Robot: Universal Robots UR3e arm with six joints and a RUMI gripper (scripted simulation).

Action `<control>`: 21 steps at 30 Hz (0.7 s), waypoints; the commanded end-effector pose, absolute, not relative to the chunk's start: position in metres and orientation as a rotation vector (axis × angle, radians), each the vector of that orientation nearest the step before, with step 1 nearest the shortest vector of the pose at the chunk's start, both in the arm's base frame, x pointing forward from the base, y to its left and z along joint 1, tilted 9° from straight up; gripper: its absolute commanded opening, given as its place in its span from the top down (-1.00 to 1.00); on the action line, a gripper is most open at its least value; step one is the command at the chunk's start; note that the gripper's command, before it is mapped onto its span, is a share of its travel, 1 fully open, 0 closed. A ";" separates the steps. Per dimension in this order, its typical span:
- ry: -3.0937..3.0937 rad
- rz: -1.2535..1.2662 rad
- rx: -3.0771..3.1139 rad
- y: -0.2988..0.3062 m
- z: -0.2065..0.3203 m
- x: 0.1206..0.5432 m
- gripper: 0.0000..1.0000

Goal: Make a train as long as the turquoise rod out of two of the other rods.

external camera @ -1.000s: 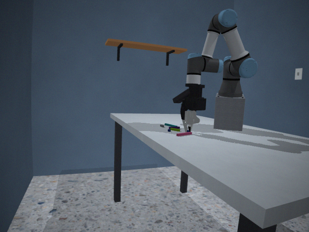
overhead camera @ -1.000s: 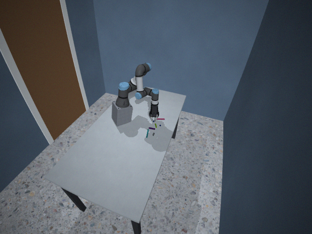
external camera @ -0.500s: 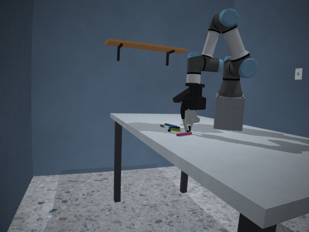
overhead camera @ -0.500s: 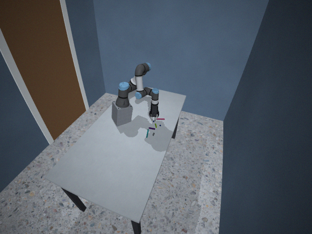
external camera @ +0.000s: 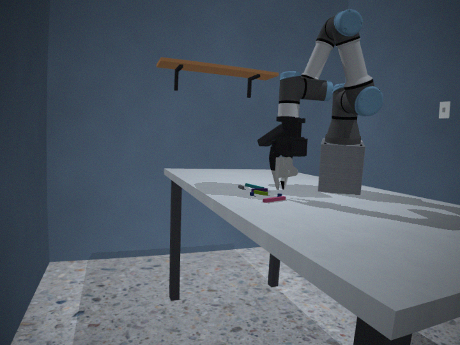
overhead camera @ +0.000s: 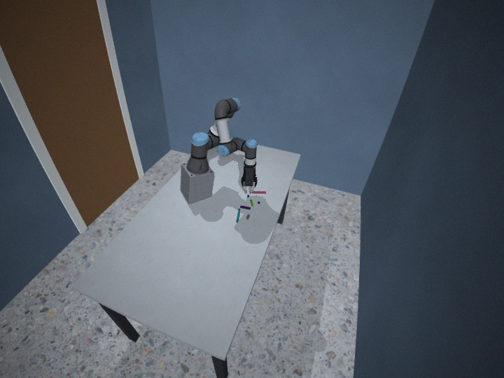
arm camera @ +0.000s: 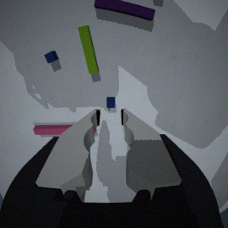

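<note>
Down at the bottom of the wrist view, the gripper (arm camera: 110, 116) fills the lower half of the frame, its two pale fingers pointing up the picture. The jaws stand slightly apart with a narrow gap between the dark tips, and nothing is held between them. Just above the tips, near the middle of the frame, a small blue rod (arm camera: 111, 101) lies on the table (arm camera: 177, 76), close to the tips but not between them. At the left edge, partly hidden behind the left finger, a pink rod (arm camera: 51, 129) lies flat. Higher up, a lime rod (arm camera: 88, 49) lies almost upright in the frame, and a second blue rod (arm camera: 51, 57) sits to its left, apart from it. Along the top edge a purple rod (arm camera: 124, 8) lies slanted. In the top view, below the purple one in the frame, the turquoise rod (overhead camera: 237, 215) lies with a short grey rod (overhead camera: 248, 216) just to its right. None of the rods touch end to end. In the exterior view the gripper (external camera: 281, 184) hangs tip down just above the table by the cluster.
</note>
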State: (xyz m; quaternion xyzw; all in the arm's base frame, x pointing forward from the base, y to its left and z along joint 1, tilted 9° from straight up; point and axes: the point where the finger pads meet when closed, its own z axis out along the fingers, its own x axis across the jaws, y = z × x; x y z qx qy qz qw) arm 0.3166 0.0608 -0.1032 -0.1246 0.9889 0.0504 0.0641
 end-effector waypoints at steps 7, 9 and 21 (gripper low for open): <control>2.986 0.153 -0.377 0.058 -0.079 0.314 0.72; 2.986 0.153 -0.377 0.057 -0.074 0.314 0.72; 2.986 0.153 -0.377 0.054 -0.050 0.311 0.72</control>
